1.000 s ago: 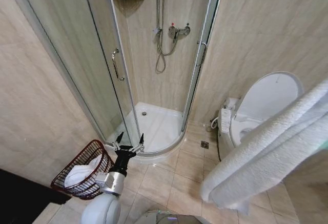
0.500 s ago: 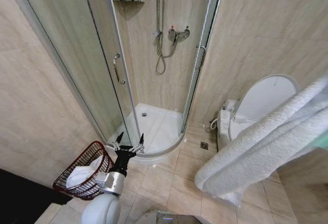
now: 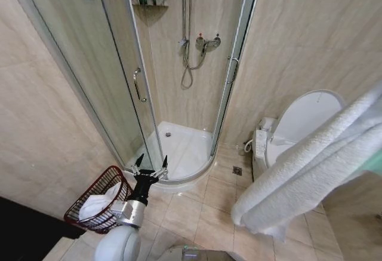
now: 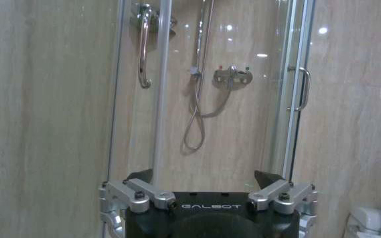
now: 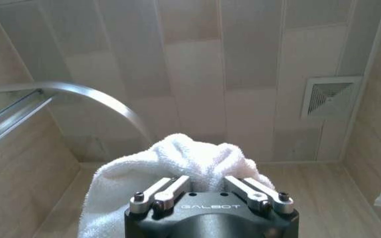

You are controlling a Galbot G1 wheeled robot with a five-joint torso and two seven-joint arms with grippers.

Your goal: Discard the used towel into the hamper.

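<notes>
Since a second ago only the camera has shifted slightly. Right gripper (image 5: 207, 186) stays clenched on the white towel (image 3: 310, 171), raised high at right. Left gripper (image 3: 149, 166), fingers spread and holding nothing, hangs just beside the hamper (image 3: 80, 204) on the floor.

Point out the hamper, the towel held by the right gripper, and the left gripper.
hamper (image 3: 76, 204), head view, on its near rim.
towel (image 5: 197, 161), right wrist view, on the bunched top fold.
right gripper (image 5: 207, 187), right wrist view, between its fingertips.
left gripper (image 3: 150, 163), head view, between its open fingertips.
</notes>
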